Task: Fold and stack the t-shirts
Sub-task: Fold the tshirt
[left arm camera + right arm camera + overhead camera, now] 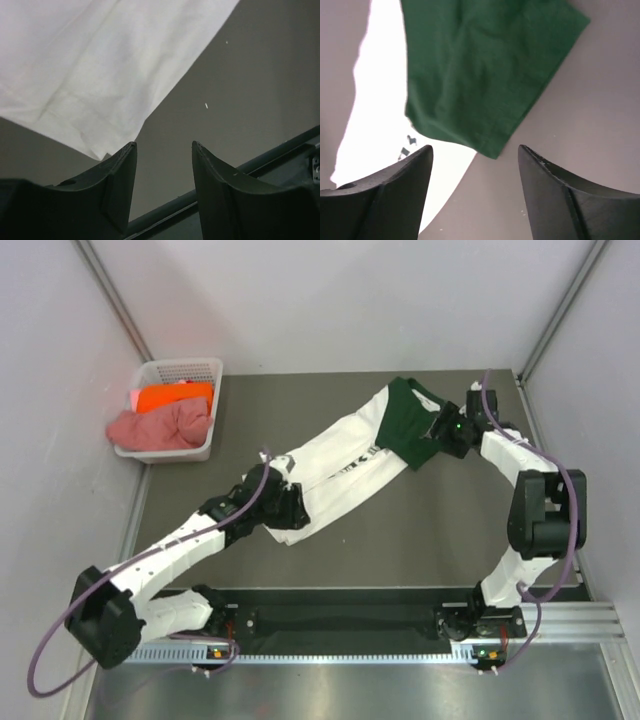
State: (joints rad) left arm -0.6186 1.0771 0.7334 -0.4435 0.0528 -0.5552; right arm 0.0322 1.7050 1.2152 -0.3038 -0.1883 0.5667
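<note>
A white t-shirt with dark green sleeves (350, 450) lies folded into a long strip, diagonal across the table. Its green sleeve (405, 425) lies on top at the far right end. My left gripper (290, 515) is open and empty at the strip's near left corner; the white cloth (100, 65) fills the upper left of its wrist view, its corner just beyond the left finger. My right gripper (440, 435) is open and empty beside the green sleeve (480, 70), whose corner lies just ahead of the fingers. An orange shirt (175, 396) and a pink shirt (158, 426) lie in the basket.
A white lattice basket (205, 368) stands at the far left corner of the table. Metal frame posts rise at the back corners. The table's front rail (225, 185) runs just below my left gripper.
</note>
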